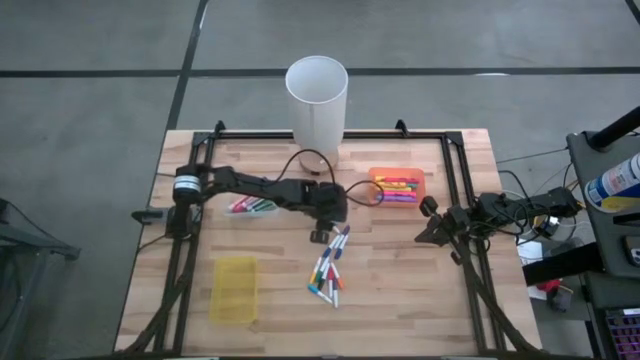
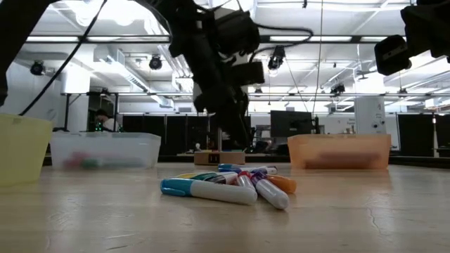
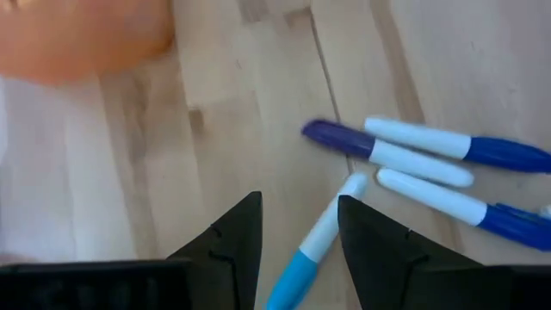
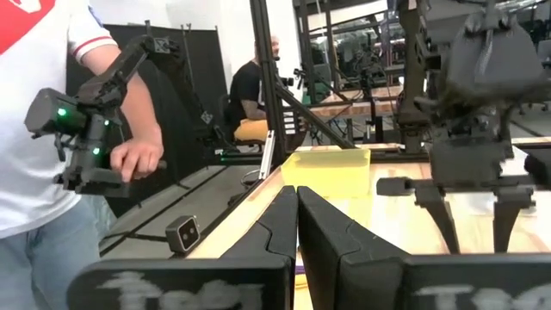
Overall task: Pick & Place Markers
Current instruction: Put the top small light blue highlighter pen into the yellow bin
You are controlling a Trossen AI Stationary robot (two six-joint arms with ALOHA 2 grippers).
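Markers [image 1: 329, 270]: heaped loose mid-counter [image 1: 400, 300], judged light, rigid and smooth, prone to rolling, best taken across the mid-barrel; the light-blue marker [image 3: 314, 248] is straddled by the left gripper [image 3: 299, 226], jaws part open, nothing held; right gripper [image 4: 297, 222] parked aside, jaws closed.

Loose markers [image 1: 329, 268]: a small pile lying flat on the wood, blue, purple, orange and white
Other markers [image 1: 397, 187]: lying in the orange tray
More markers [image 1: 250, 207]: lying in the clear tray
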